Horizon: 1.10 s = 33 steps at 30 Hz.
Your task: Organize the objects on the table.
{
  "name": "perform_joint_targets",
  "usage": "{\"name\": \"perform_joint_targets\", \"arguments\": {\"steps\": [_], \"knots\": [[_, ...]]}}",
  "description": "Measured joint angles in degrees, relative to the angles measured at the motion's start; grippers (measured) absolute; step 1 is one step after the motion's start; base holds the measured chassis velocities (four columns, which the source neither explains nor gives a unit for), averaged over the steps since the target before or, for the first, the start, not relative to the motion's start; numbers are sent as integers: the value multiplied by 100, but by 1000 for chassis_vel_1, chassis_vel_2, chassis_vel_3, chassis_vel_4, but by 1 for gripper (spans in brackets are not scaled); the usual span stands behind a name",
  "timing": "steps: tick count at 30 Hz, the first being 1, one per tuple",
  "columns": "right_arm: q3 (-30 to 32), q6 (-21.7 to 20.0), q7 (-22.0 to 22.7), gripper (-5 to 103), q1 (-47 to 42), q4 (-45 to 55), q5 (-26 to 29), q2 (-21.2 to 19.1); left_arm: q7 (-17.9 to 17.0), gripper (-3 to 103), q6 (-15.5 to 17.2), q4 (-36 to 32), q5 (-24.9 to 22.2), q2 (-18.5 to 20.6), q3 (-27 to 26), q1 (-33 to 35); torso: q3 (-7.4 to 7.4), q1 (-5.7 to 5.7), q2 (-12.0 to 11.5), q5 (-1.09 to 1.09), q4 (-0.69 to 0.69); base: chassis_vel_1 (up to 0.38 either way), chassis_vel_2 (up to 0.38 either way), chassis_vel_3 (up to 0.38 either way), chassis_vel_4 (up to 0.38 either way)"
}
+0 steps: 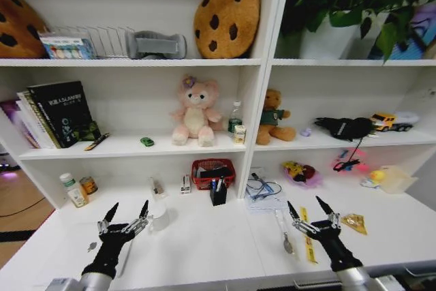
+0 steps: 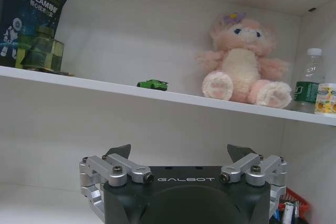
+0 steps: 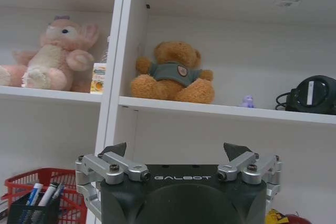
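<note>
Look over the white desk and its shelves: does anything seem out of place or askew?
Yes. A spoon and a yellow ruler lie loose on the table by the right end effector. A tiny green toy car sits alone on the shelf beside the pink plush. Both end effectors, left included, hover open, empty.

Even, bright indoor light washes the white shelves [image 1: 136,144] with soft shadows under each board, while the head view bows and blurs toward its edges.

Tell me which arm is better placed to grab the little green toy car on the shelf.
Probably the left. The left gripper hovers open almost below the green toy car; the right gripper sits in the next shelf bay.
</note>
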Motion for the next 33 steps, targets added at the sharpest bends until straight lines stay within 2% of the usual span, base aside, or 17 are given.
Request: {"name": "perform_joint_targets", "arguments": {"steps": [5, 9, 15, 21, 23, 25, 26, 29, 33], "knots": [[-18, 0, 12, 100, 35, -75, 8, 27, 0, 100, 0, 0, 0, 0, 0, 0, 0, 0, 0, -3, -5, -144, -158, 143, 146], [-28, 26, 16, 100, 38, -154, 8, 43, 0, 100, 0, 0, 0, 0, 0, 0, 0, 0, 1, -3, -1, -153, -151, 157, 154], [-51, 58, 34, 100, 106, -291, 3, 59, 0, 100, 0, 0, 0, 0, 0, 0, 0, 0, 0, -3, -2, -168, -178, 164, 172], [-135, 60, 253, 100, 283, -484, 13, 131, 0, 100, 0, 0, 0, 0, 0, 0, 0, 0, 0, -2, -2, -168, -161, 173, 167], [-182, -252, 512, 100, 488, -722, -10, 180, 0, 100, 0, 0, 0, -1, 1, 0, 0, 0, 0, 3, -1, -108, -83, 88, 106], [-217, -636, 785, 100, 629, -913, -22, 193, 0, 100, 0, 0, 0, 0, 1, 0, 0, 0, 0, -2, -2, -4, -25, 27, 11], [-217, -636, 785, 100, 629, -913, -22, 193, 0, 100, 0, 0, 0, 0, 1, 0, 0, 0, 0, -2, -2, 0, 0, 0, 0], [-224, -1211, 1123, 100, 756, -1116, 59, 188, 0, 100, 0, 0, 0, 1, -1, 0, 0, 0, 0, -3, -3, 13, 15, -19, -15], [-239, -1513, 1263, 100, 836, -1244, 157, 173, 0, 100, 0, 0, 0, 1, -1, 0, 0, 0, 0, -4, -3, 35, 61, -47, -49]]}}
